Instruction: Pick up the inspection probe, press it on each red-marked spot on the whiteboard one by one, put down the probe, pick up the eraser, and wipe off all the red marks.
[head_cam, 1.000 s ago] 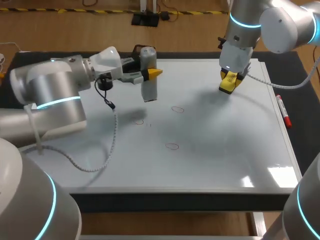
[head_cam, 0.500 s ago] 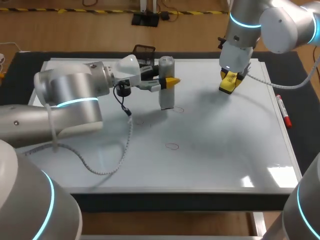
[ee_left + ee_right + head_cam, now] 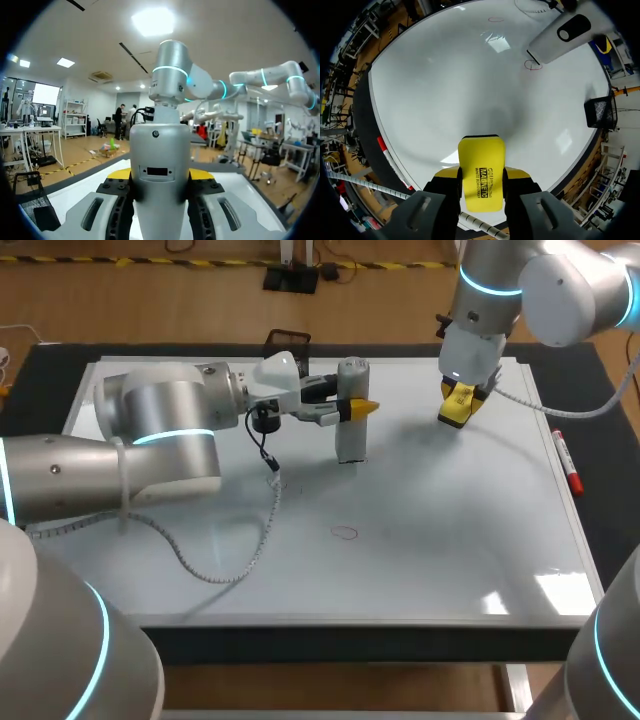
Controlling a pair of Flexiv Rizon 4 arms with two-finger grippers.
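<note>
Probe (image 3: 351, 430) carried rightward over whiteboard (image 3: 450, 540) — left pincer (image 3: 357, 408) clamps it | right pincer (image 3: 461, 403) grips eraser (image 3: 481, 170)

Black printed label, several lines, on yellow eraser (image 3: 481, 172) face; seen in right wrist view.

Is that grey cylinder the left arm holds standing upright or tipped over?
Upright: the grey cylindrical probe stands vertical, clamped between the left end effector's yellow tips, its lower end down at the whiteboard.
</note>
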